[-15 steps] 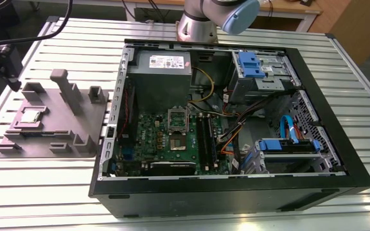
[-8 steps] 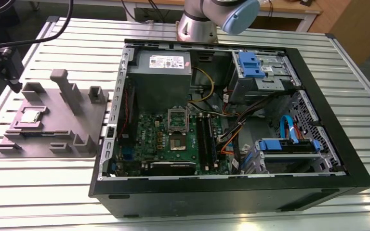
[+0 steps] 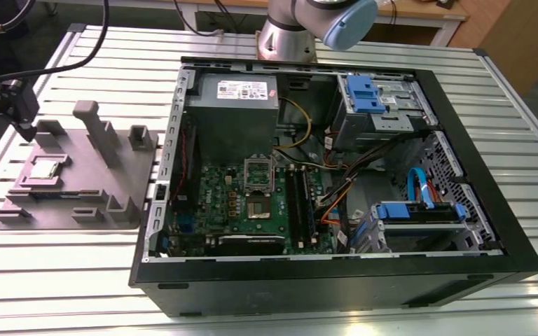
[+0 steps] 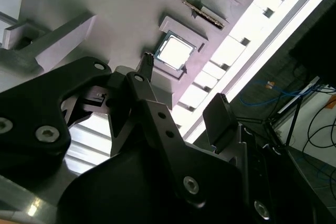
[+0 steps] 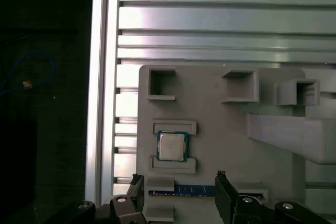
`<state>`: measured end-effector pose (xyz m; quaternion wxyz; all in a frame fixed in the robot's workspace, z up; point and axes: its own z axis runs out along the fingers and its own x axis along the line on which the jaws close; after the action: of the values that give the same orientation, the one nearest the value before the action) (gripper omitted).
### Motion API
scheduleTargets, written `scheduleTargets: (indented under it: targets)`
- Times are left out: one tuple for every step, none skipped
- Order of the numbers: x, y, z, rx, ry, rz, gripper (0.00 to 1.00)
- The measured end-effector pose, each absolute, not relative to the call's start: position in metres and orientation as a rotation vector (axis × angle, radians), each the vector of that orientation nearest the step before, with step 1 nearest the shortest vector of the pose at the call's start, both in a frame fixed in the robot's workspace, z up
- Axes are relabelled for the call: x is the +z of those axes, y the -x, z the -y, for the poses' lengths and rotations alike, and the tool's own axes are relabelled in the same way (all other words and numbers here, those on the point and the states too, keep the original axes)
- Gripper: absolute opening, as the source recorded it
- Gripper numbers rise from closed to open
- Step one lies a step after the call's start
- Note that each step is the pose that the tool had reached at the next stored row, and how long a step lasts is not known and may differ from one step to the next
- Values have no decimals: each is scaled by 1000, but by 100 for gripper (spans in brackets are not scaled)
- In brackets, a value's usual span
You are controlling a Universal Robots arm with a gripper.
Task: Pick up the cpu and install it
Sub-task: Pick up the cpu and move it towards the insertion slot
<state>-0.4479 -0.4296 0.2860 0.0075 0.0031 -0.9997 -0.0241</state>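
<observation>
Hand (image 5: 178,186) spread, near one cpu (image 5: 171,146), not touching.

The gripper (image 5: 179,177) is cropped at its base, and the arm (image 3: 290,38) apparently too.

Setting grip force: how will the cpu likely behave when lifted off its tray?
Probably stiff and light: the cpu is a small flat square. Likely slippery, since its top looks shiny. Unlikely to roll, lying flat in the grey tray.
</observation>
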Motion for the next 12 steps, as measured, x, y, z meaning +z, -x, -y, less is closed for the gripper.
scheduleTargets:
  targets:
    - [285, 448, 430, -75, -10, 3126, 65]
    - [284, 448, 429, -75, -10, 3126, 65]
    - [283, 448, 429, -75, -9, 3125, 65]
    - [282, 448, 429, -75, -9, 3125, 65]
    - [282, 448, 428, -74, -9, 3125, 65]
    - [281, 448, 427, -74, -9, 3126, 65]
    - [280, 448, 426, -73, -9, 3126, 65]
    - [279, 448, 425, -73, -9, 3126, 65]
    - [279, 448, 425, -72, -10, 3126, 65]
    - [279, 448, 425, -72, -10, 3126, 65]
    - [278, 448, 425, -72, -10, 3126, 65]
    - [277, 448, 425, -72, -10, 3126, 65]
